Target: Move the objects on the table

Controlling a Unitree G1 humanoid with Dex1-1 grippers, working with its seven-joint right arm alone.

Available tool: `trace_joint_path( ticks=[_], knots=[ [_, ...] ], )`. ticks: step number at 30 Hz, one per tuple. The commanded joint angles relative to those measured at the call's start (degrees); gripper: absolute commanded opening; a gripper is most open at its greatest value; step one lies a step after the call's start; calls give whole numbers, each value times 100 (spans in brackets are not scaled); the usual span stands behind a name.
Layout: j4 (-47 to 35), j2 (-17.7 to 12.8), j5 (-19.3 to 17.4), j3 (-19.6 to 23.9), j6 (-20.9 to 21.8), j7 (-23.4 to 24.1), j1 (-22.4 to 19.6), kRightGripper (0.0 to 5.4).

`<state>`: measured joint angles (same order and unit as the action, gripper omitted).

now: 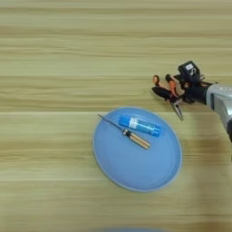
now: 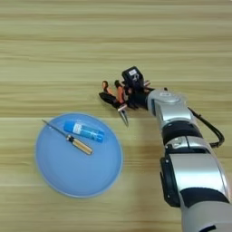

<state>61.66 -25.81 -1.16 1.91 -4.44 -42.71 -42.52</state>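
The orange-and-black-handled pliers (image 1: 173,93) are just past the upper right rim of the plate, with their metal nose pointing toward the near edge. My right gripper (image 1: 166,90) reaches in from the right and is open around the handles of the pliers. The thin screwdriver with the yellowish handle (image 1: 131,135) lies diagonally on the plate. The blue tube with a white band (image 1: 139,125) lies just behind it on the same plate. Whether the pliers touch the table (image 1: 54,68) I cannot tell.
A large round blue plate (image 1: 136,174) sits at the centre of the wood-grain table. My silver forearm (image 2: 181,136) runs from the bottom right up to the gripper, with a black cable (image 2: 213,129) looping along its right side.
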Motion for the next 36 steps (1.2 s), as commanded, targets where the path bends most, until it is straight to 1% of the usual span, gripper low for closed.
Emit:
trace_joint_path(
  ticks=[1, 4, 19, 25, 34, 36],
  knots=[
    [103, -78, 52, 75, 110, 366, -627, 538],
    [267, -62, 73, 102, 131, 489, -686, 538],
    [708, 7, 127, 175, 130, 648, -777, 538],
    [798, 17, 159, 185, 168, 688, -775, 469],
    [920, 43, 192, 203, 207, 715, -765, 385],
    [934, 46, 201, 201, 210, 725, -765, 358]
  ],
)
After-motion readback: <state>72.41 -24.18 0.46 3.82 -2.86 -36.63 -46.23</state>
